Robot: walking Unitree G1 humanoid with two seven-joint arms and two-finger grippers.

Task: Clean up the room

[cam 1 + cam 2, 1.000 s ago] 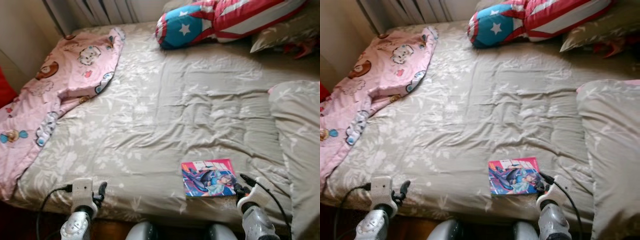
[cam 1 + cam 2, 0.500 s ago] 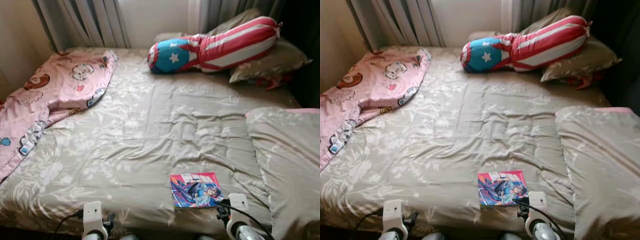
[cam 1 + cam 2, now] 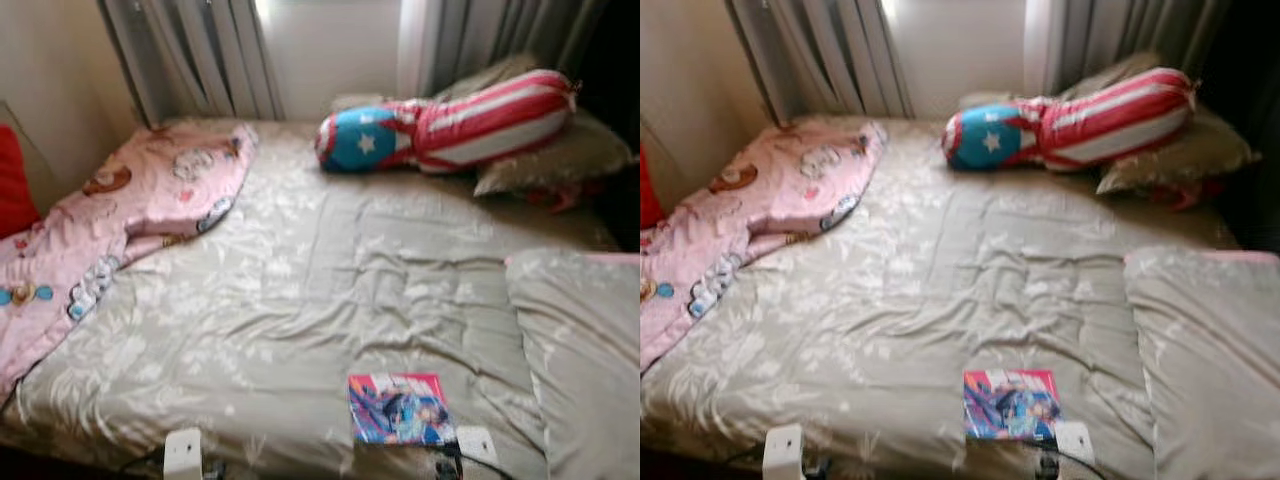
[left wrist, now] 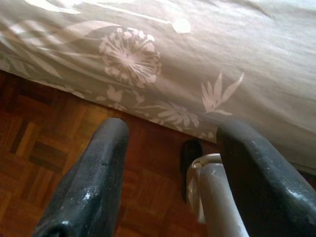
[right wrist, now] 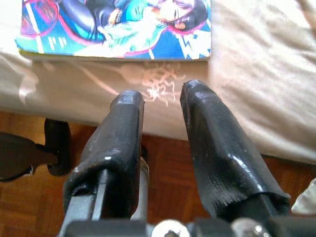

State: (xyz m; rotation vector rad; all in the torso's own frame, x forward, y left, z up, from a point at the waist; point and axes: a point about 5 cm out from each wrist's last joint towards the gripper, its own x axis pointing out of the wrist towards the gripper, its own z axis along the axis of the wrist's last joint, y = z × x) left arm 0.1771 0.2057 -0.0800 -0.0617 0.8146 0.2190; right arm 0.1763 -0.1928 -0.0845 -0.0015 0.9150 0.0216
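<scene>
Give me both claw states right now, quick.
Left claw: open, holding nothing, at the bed edge above the wooden parquet floor.
Right claw: open, holding nothing, just short of the colourful glossy comic book.

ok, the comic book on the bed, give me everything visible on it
The comic book is a thin, closed, glossy paperback lying flat, cover up, on the beige floral bedspread near the foot edge. Its cover shows a cartoon figure in blue, cyan and pink under a red and white title band; the head views are too blurred to read it. Only the bedspread touches it. The right gripper points at it from just off the edge, fingers apart, not touching.
</scene>
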